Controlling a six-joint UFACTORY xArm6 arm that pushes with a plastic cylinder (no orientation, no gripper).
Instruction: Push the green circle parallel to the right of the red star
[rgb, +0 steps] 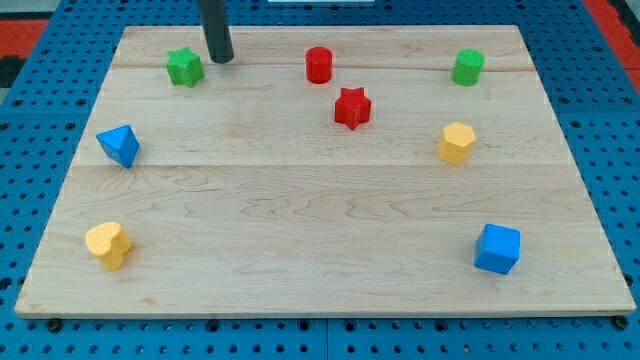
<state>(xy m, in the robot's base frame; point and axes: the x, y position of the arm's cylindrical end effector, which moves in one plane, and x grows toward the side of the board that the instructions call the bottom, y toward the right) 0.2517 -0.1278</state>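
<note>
The green circle (467, 67) is a short green cylinder near the view's top right. The red star (352, 107) lies below and to the left of it, near the top middle. My tip (221, 58) rests on the board at the view's top left, just right of a green star (184, 67). The tip is far left of both the red star and the green circle.
A red cylinder (318, 64) stands just up and left of the red star. A yellow hexagon block (456, 142) lies at the right, a blue cube (497, 248) at the bottom right, a blue triangular block (119, 145) at the left, a yellow heart (108, 243) at the bottom left.
</note>
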